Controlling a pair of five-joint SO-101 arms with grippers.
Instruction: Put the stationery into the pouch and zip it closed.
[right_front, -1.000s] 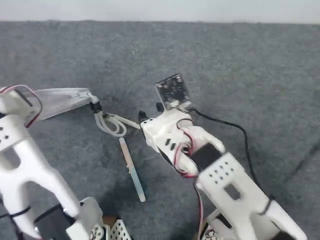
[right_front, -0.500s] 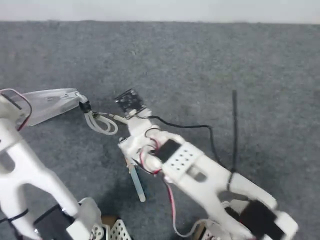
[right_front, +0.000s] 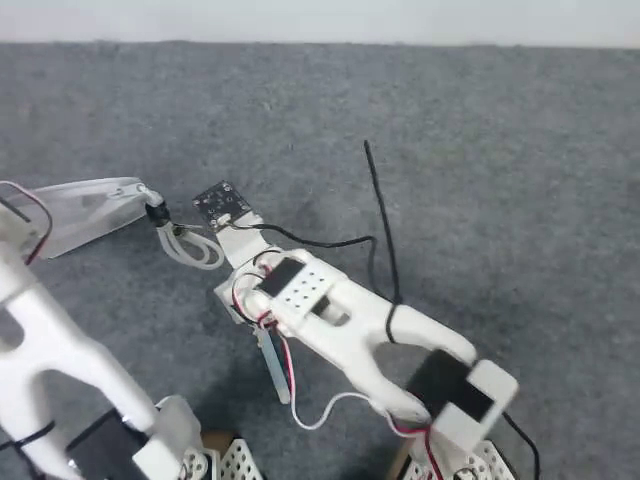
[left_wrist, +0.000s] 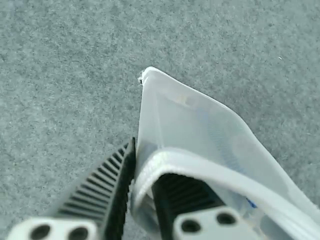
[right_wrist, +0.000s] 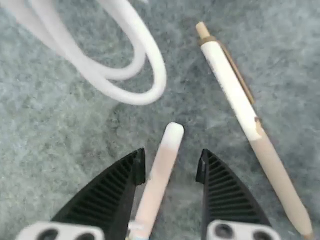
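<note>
Your right pincer (right_wrist: 171, 157) stood apart astride the pale pen (right_wrist: 159, 176), apparently set to close on it, while your left pincer (left_wrist: 145, 167) was clamped on the rim of the pouch (left_wrist: 200, 125), seemingly steadying it for loading.

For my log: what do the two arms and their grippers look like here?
The left arm and right arm are white plastic shells with rows of small round holes. Red and white wires loop by the right wrist; a black cable runs from its small dark circuit board. The left gripper and right gripper have black ribbed fingers on white bases.
</note>
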